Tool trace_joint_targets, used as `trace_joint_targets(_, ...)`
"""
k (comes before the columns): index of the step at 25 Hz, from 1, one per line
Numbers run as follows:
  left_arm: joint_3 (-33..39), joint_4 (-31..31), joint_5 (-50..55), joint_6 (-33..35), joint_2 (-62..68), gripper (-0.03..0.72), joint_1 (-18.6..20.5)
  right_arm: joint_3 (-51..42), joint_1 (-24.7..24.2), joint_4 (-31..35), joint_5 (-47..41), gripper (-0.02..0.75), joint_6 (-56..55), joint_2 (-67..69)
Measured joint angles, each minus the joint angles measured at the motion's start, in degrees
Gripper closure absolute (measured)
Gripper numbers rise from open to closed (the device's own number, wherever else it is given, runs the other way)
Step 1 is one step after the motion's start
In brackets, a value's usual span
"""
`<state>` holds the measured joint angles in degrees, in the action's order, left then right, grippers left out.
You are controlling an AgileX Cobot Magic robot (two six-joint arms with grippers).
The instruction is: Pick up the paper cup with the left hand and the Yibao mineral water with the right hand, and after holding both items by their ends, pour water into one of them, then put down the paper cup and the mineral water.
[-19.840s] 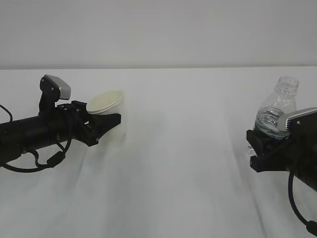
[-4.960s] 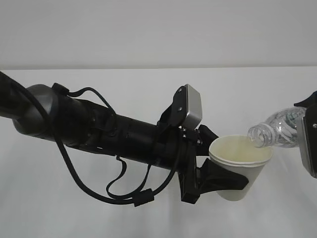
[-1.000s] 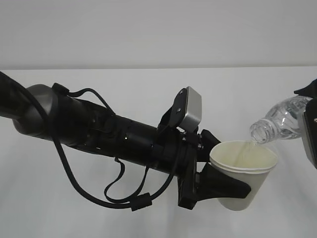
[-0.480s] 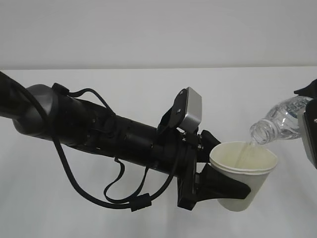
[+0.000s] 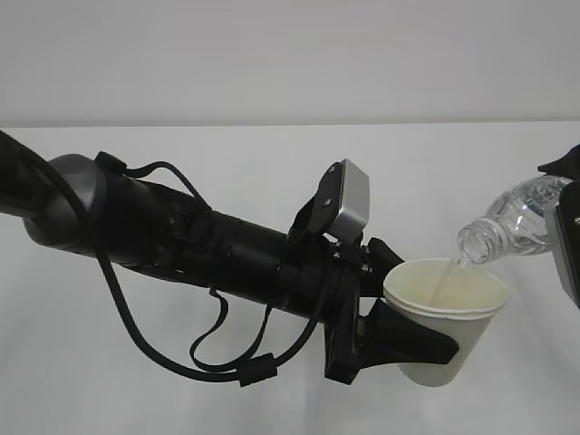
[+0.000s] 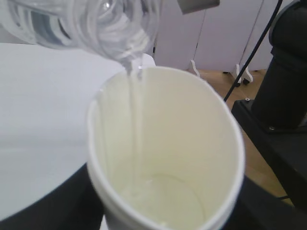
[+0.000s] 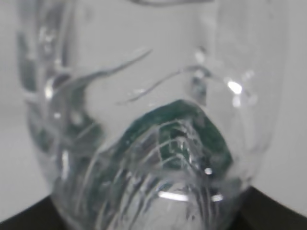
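White table (image 5: 227, 399), smooth matte surface, running back to a pale wall (image 5: 290, 54). Faint soft shadows on it; no object visibly rests on it.

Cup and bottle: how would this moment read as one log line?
step: pouring | left pincer: holds cup | right pincer: holds tilted bottle | stream entering cup | both off table

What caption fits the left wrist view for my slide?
Tilted Yibao mineral water pours a thin stream into the held paper cup.
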<state>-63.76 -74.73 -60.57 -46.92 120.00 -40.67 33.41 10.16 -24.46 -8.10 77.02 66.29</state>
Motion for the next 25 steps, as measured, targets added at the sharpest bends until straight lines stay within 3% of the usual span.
trace_joint_targets(25,0.0,-0.1,0.0,-0.1,0.0,0.246,0.0,0.0,0.0,-2.1,0.0,0.330,0.0,0.0)
